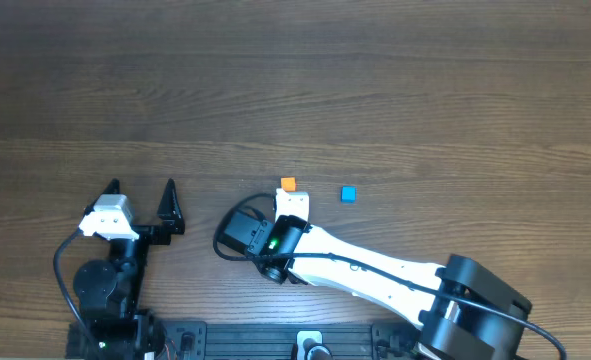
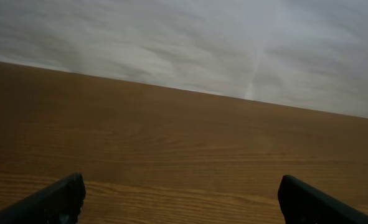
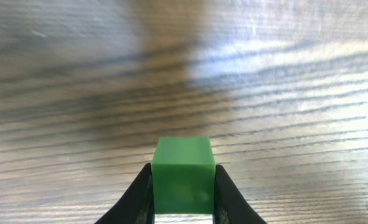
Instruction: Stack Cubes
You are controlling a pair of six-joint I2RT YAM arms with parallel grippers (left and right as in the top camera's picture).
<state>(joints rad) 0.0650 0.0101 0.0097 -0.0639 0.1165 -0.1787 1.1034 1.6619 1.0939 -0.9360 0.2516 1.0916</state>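
Observation:
A green cube [image 3: 184,174] sits clamped between the two black fingers of my right gripper [image 3: 182,190], above bare wood grain. From above, the right gripper [image 1: 291,200] is just in front of a small orange cube [image 1: 288,184], whose near side the wrist hides. A blue cube [image 1: 348,194] lies on the table a short way to the right of the orange one. My left gripper [image 1: 142,190] stands at the left with its fingers spread wide and nothing between them; its fingertips [image 2: 59,199] frame bare table.
The wooden table [image 1: 295,80] stretches wide beyond the cubes. The right arm [image 1: 375,275] runs diagonally from the lower right to the centre. Both arm bases sit along the near edge.

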